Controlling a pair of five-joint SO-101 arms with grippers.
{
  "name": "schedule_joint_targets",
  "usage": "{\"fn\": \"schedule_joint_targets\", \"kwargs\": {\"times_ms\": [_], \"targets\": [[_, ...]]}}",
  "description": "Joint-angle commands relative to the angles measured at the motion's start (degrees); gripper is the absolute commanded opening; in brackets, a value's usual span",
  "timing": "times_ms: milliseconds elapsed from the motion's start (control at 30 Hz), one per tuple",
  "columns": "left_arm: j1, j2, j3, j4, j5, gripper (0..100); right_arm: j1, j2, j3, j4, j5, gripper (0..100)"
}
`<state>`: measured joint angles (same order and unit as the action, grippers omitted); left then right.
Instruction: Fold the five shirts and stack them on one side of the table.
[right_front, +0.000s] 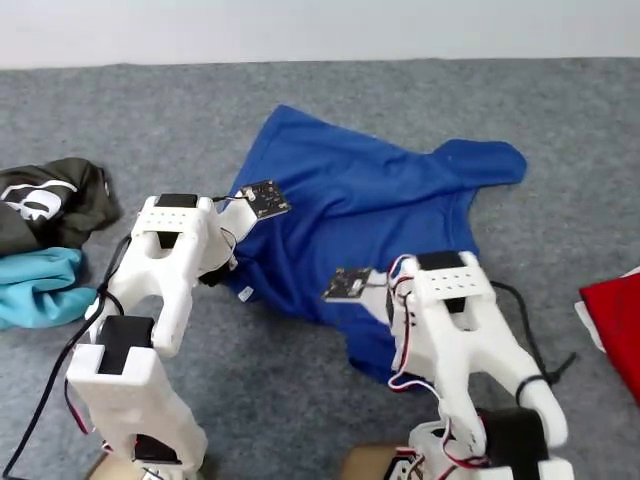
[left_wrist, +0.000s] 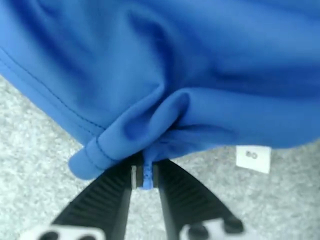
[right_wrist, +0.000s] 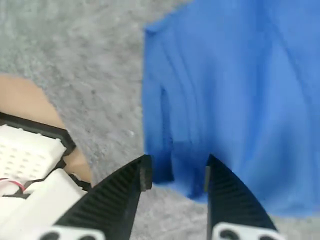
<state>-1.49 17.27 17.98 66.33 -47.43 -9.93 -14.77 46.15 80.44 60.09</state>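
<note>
Left gripper (left_wrist: 145, 173) pinches blue shirt (left_wrist: 210, 65) hem; right gripper (right_wrist: 176, 172) agape over shirt edge.

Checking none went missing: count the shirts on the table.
4: blue shirt mid-table; dark shirt and teal shirt at the left edge; red shirt at the right edge. Another may be hidden.

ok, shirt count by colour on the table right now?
blue shirt: 1
dark shirt with white print: 1
teal shirt: 1
red shirt: 1
Total: 4 shirts in view.
</note>
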Motion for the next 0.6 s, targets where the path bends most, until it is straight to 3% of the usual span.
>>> {"fn": "schedule_joint_targets", "kwargs": {"times_ms": [0, 133, 367, 567], "targets": [[0.18, -0.26, -1.98, -0.53, 0.62, 0, 3.65, -3.47, -2.99, 1.36, 0.62, 18.7], [0.26, -0.26, -1.98, -0.53, 0.62, 0, 5.85, -3.47, -2.64, 1.54, 2.64, 18.7], [0.26, -0.26, -1.98, -0.53, 0.62, 0, 2.77, -3.47, -2.46, 7.25, 2.64, 18.8], [0.26, -0.26, -1.98, -0.53, 0.62, 0, 2.77, -3.38, 3.96, 2.51, 2.64, 18.8]]}}
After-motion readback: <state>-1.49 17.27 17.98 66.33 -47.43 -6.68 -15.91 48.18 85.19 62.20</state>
